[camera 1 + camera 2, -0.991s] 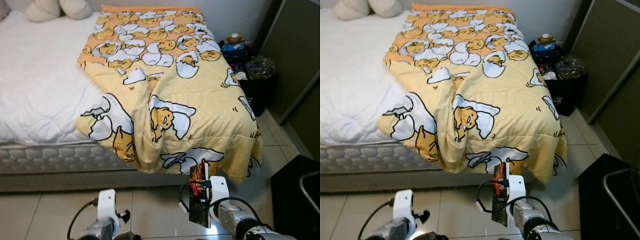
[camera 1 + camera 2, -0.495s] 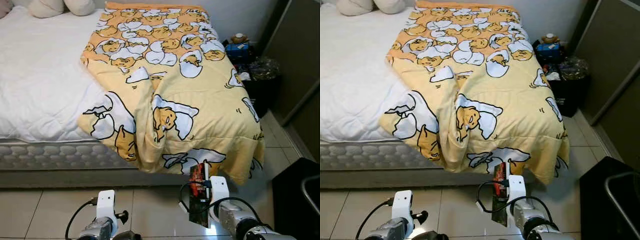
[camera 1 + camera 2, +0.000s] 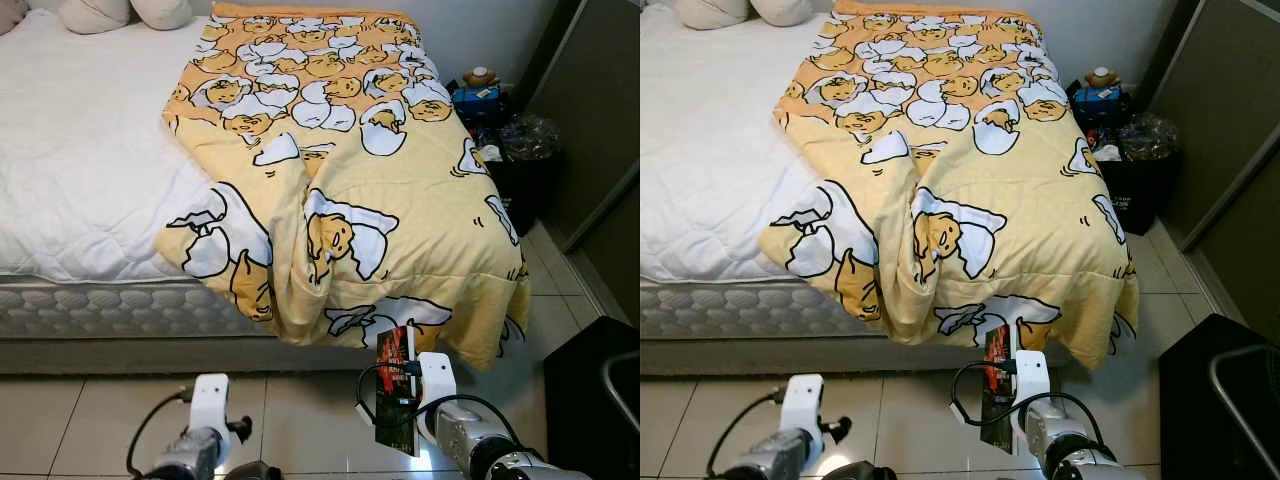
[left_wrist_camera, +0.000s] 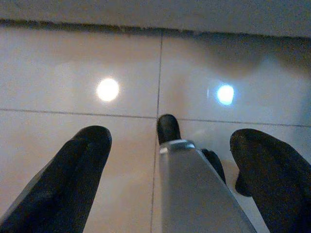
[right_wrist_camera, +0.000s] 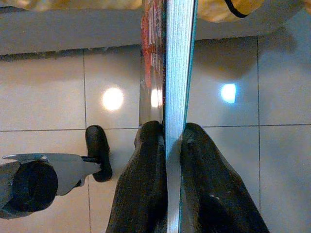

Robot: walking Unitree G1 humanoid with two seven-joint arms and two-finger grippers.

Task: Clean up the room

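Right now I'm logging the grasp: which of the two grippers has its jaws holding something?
The right gripper: its jaws are shut on a thin book, held upright above the floor tiles. The left gripper hangs open with nothing between its jaws.

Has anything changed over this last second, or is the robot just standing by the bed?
Little has changed. The whole view shifted slightly, so the camera moved, not the room. The right gripper stays shut on the book, held upright above the tiled floor. The left gripper remains open and empty, low over the tiles. The yellow blanket still hangs over the bed's corner.
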